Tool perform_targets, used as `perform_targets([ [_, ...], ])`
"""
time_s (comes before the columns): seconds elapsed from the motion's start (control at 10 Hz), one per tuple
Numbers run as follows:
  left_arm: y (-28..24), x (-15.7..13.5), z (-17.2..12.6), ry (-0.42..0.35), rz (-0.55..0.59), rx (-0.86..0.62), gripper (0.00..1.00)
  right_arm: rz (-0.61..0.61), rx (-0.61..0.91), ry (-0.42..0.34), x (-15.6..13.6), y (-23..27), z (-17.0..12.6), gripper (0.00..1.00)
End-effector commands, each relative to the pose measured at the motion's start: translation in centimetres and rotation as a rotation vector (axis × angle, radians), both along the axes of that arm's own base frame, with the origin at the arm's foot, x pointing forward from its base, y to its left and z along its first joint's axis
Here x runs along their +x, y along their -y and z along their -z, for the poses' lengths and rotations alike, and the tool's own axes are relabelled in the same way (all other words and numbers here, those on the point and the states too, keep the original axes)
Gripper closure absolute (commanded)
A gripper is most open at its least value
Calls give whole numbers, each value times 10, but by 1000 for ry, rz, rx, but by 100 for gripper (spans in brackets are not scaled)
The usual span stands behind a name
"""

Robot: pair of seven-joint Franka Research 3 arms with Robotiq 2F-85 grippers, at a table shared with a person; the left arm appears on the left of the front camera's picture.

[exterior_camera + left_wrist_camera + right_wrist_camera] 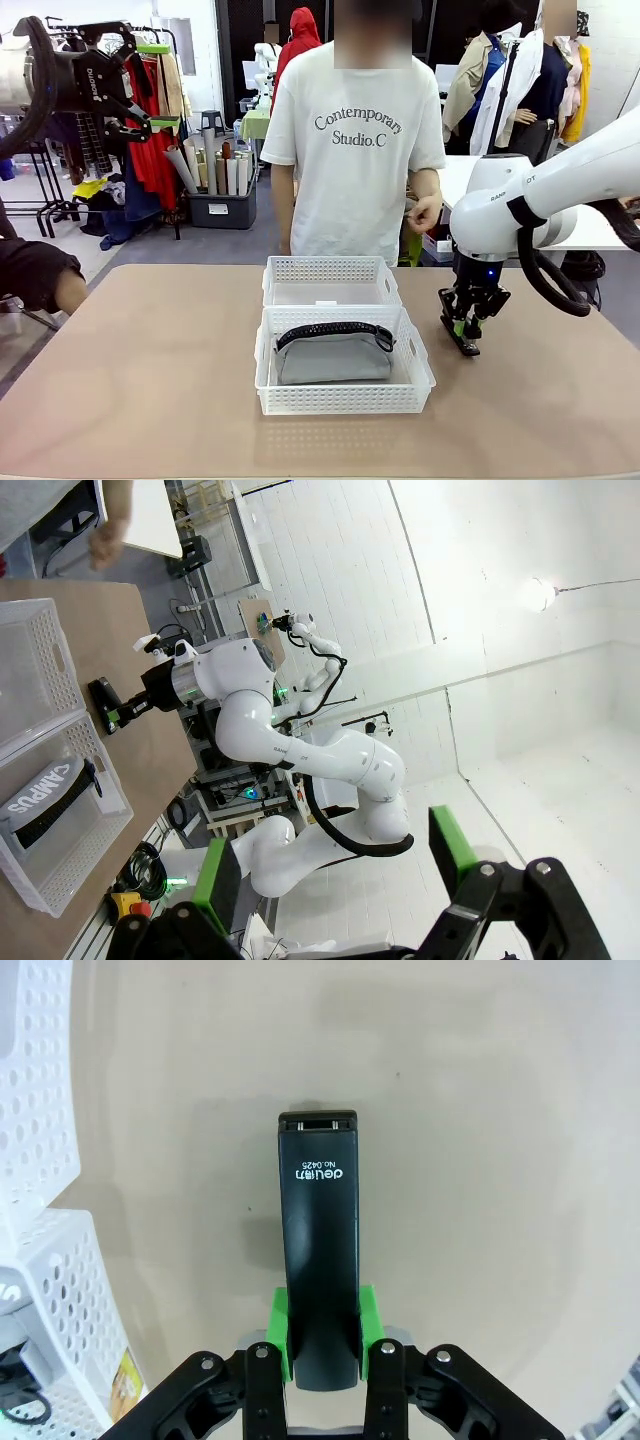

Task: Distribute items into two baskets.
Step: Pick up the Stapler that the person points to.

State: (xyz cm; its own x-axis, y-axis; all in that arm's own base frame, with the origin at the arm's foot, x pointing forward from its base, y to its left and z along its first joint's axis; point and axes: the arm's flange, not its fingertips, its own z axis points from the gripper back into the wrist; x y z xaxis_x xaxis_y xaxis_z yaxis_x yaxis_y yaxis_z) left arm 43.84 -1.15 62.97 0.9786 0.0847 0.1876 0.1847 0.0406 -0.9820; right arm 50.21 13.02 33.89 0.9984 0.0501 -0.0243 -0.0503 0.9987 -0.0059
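The grey zip pouch [333, 357] lies inside the near basket [340, 398], and the left wrist view shows this pouch [48, 792] too. Directly behind it stands the far basket [330, 268], with nothing in it. Right of the baskets, my right gripper [466, 326] points down, shut on the black stapler [463, 337]. In the right wrist view the green pads [279, 1326] clamp the rear end of the stapler [318, 1230]. I cannot tell whether it still touches the table. My left gripper [150, 88] hangs open and high at the far left, holding nothing.
A person in a white T-shirt [350, 150] stands at the far table edge behind the baskets. A dark sleeve [35, 272] shows at the left edge. Bare brown table [140, 380] spreads on both sides of the baskets.
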Motion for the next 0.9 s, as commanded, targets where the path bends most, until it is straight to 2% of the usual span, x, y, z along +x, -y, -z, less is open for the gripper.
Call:
perform_targets([
  [0.0,0,-2,0,1,-2,-1,0,10,18,-17,-2,2,-34,100],
  [0.4,0,-2,0,1,-2,-1,0,47,24,12,0,-12,-123,100],
  [0.5,0,-2,0,1,-2,-1,0,-10,44,1,-3,-17,-147,100],
  [0.6,0,-2,0,1,-2,-1,0,-7,66,15,-3,-23,-171,100],
  [0.7,0,-2,0,1,-2,-1,0,-23,49,72,-5,-28,-199,100],
  [0.8,0,-2,0,1,-2,-1,0,-22,83,91,-6,-34,-227,100],
])
